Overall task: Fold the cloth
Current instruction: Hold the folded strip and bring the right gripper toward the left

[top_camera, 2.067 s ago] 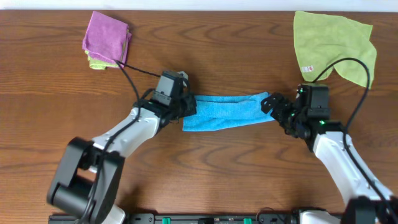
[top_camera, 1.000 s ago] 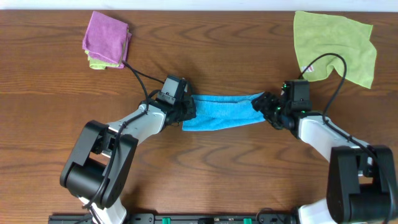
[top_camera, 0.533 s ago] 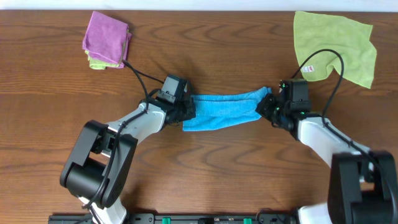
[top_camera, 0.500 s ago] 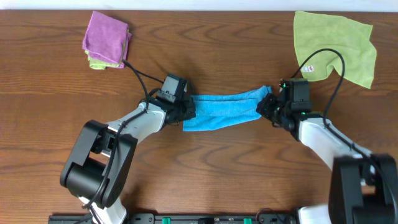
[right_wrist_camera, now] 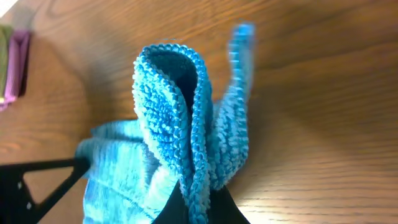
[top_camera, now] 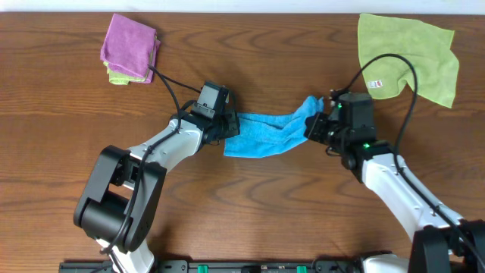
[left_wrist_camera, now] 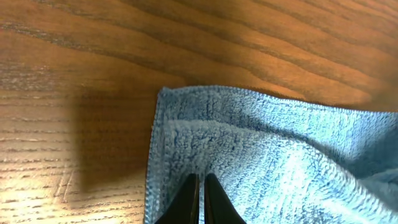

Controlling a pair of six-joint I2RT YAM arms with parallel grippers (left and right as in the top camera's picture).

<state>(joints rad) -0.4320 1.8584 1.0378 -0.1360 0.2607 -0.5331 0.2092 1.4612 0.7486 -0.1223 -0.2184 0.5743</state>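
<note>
The sky-blue cloth lies as a narrow folded band across the middle of the table between both arms. My left gripper is shut on its left end; in the left wrist view the dark fingertips pinch the cloth near its folded corner, which rests flat on the wood. My right gripper is shut on the right end, holding it raised off the table. In the right wrist view the cloth stands up from the gripper as a bunched loop.
A purple folded cloth sits on a yellow-green one at the back left. A yellow-green cloth with a white tag lies at the back right. Each arm's black cable arcs over the wood behind it.
My right gripper shut on the cloth's right end, lifted it and moved left, so the band now sags and bunches. The left gripper stayed shut on the left end.
</note>
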